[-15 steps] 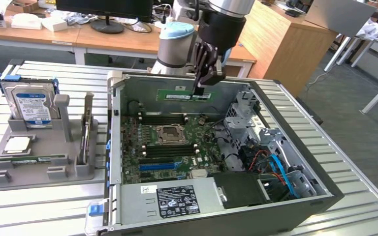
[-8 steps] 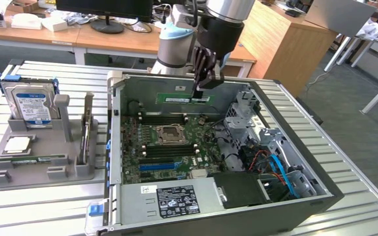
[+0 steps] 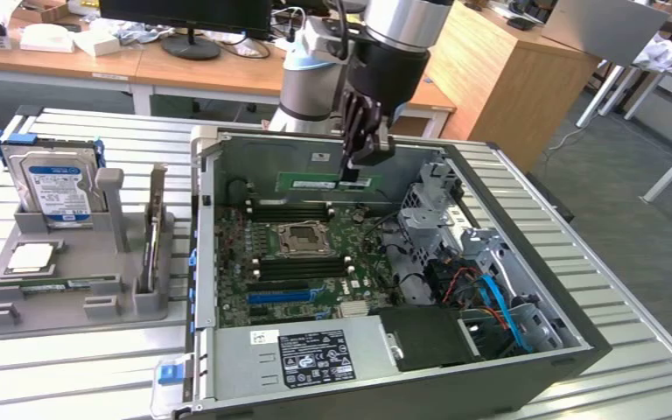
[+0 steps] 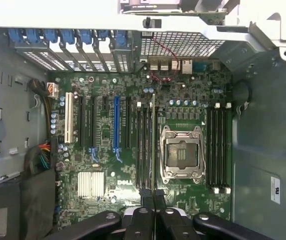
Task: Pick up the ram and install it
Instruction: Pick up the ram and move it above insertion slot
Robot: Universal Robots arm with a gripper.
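Slatted metal bench (image 3: 67, 367) carries an open computer case (image 3: 570, 350) lying on its side. The robot arm (image 3: 371, 52) reaches down over the case. The motherboard (image 3: 266, 271) (image 4: 107, 150) lies flat inside the case. A gray parts holder (image 3: 67, 302) sits on the bench just beside the case, on the exterior view's left. A hard drive (image 3: 56, 188) stands upright in it and a CPU chip (image 3: 31, 255) lies flat. The ram (image 3: 312, 184) (image 4: 154, 140) is held over the case interior, above the motherboard, edge-on in the wrist view. Jaws are together, clamped on the ram.
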